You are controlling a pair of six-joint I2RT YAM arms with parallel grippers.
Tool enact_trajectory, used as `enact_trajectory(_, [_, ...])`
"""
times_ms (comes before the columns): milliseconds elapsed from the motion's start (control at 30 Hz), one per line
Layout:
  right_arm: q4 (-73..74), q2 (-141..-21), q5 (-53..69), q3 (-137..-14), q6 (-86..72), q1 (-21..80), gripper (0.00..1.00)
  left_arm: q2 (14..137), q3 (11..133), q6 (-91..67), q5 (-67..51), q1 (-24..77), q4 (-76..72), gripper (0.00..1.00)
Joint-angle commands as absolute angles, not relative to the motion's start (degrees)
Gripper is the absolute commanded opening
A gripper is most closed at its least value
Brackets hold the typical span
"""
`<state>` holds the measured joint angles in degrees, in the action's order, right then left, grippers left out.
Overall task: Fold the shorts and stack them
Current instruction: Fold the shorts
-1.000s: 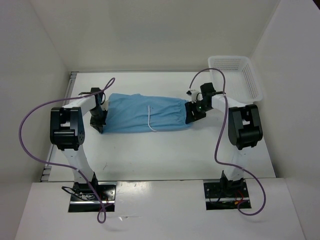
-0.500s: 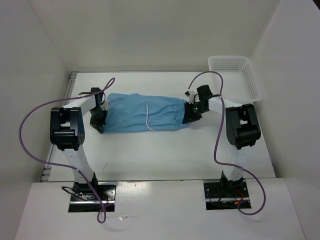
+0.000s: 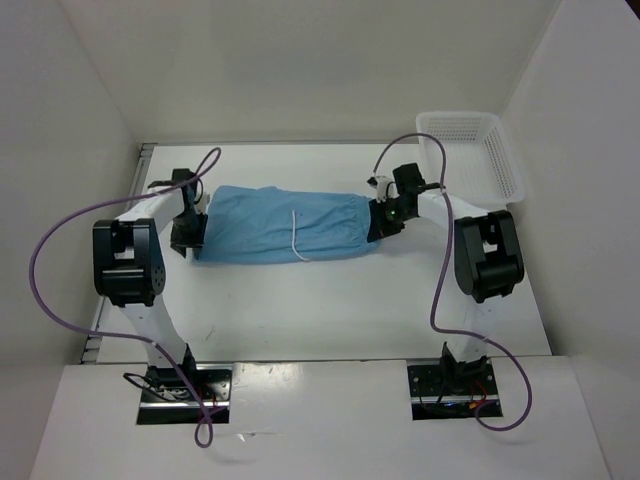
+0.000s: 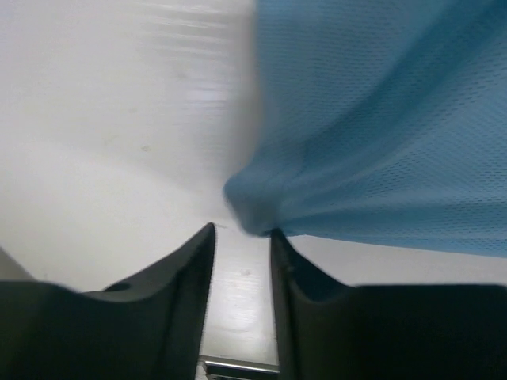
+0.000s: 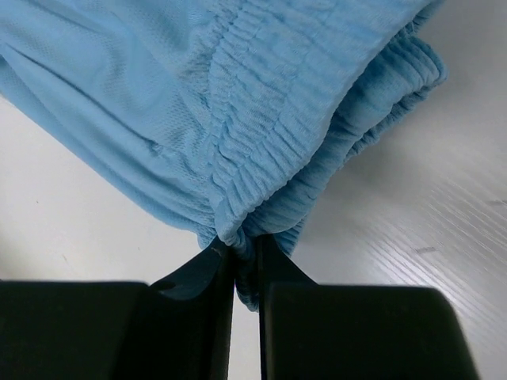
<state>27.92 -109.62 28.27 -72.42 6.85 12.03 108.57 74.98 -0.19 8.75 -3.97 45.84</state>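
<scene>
Blue shorts lie flat near the far edge of the table. Right gripper pinches the stretchy waistband. Left gripper is open beside the leg end, holding nothing. I think folding comes next: left must grab that end.

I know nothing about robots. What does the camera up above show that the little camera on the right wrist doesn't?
Only the overhead view shows the full layout: the shorts stretched out lengthwise, their white drawstring, the left gripper at the far end from the waistband, and a white basket in the far right corner. Only the right wrist view shows the grip up close: the gathered elastic waistband pinched in the right gripper. Both show the blue fabric lying on the white table.
</scene>
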Motion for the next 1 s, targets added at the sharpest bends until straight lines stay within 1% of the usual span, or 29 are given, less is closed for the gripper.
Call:
enact_trajectory(0, [30.8,-102.3,24.1,-76.1,11.3,12.5,0.00,102.2,79.3,0.0,12.0,-4.9,45.5,0.44])
enact_trajectory(100, [31.5,-99.2,22.2,-74.7,12.8,12.5,0.00,100.4,83.6,0.0,11.4,-4.9,44.8,0.51])
enact_trajectory(133, [32.0,-98.7,22.2,-74.0,12.8,12.5,0.00,100.4,85.0,0.0,9.8,-4.4,44.8,0.51])
enact_trajectory(167, [32.0,-98.7,21.7,-74.0,13.4,12.5,0.00,101.2,86.4,0.0,9.0,-3.9,44.8,0.53])
enact_trajectory(200, [32.7,-97.8,21.1,-74.0,13.4,12.5,0.00,101.8,88.7,0.0,8.3,-3.0,44.8,0.53])
enact_trajectory(300, [34.0,-96.6,19.1,-74.0,15.3,12.5,0.00,105.0,90.8,0.0,7.0,1.5,44.8,0.53])
enact_trajectory(367, [34.5,-96.6,17.2,-74.5,15.9,12.5,0.00,108.5,92.5,0.0,4.1,4.4,44.0,0.53])
enact_trajectory(467, [35.9,-96.1,13.7,-75.1,17.7,11.4,0.00,114.6,96.2,0.0,3.6,7.5,42.3,0.53])
enact_trajectory(600, [38.1,-95.0,9.7,-76.9,20.9,10.4,0.00,123.2,101.9,0.0,3.6,8.2,40.9,0.53])
enact_trajectory(700, [38.7,-95.0,6.9,-78.0,23.4,10.4,0.00,126.5,105.2,0.0,3.1,8.2,39.8,0.54])
enact_trajectory(900, [39.2,-95.1,1.9,-82.7,25.9,10.4,0.00,127.3,106.3,0.0,1.2,9.2,39.3,0.57])
enact_trajectory(967, [39.2,-95.8,1.8,-84.5,26.7,10.4,0.00,127.3,106.3,0.0,-0.3,9.8,39.3,0.59])
